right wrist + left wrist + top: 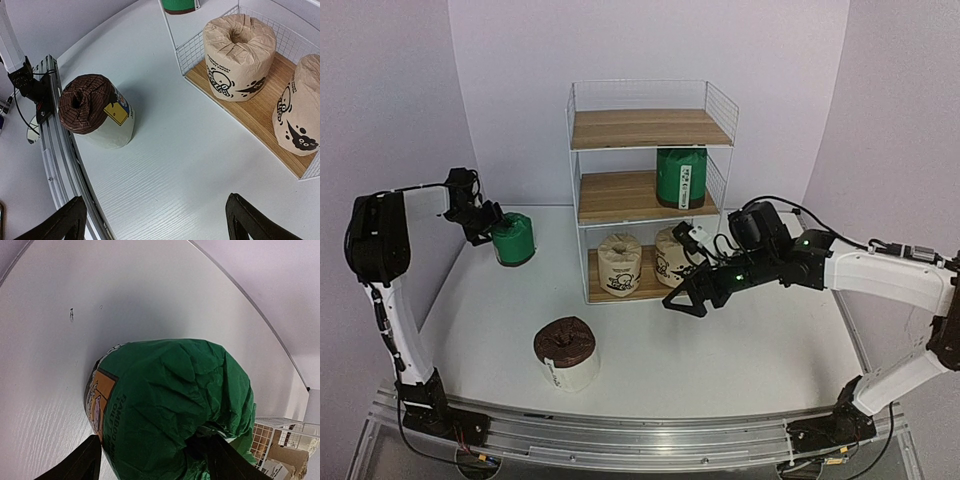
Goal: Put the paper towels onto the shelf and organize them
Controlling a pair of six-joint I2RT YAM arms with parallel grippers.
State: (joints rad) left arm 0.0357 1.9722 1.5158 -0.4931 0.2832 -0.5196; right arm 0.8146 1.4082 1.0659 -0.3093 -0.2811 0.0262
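- left gripper (490, 228): jaws clamped on a green roll (513, 238), left of the shelf (650, 128).
- right gripper (686, 300): jaws spread wide, holding nothing.

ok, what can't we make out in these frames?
- Left gripper grip on the left green roll: fingers cut off by the bottom edge in the left wrist view; too small from the top.
- Right-hand beige roll: cut by the right wrist view's edge; the right gripper partly covers it from the top.
- Label text on the shelved green roll: too small in the top view.
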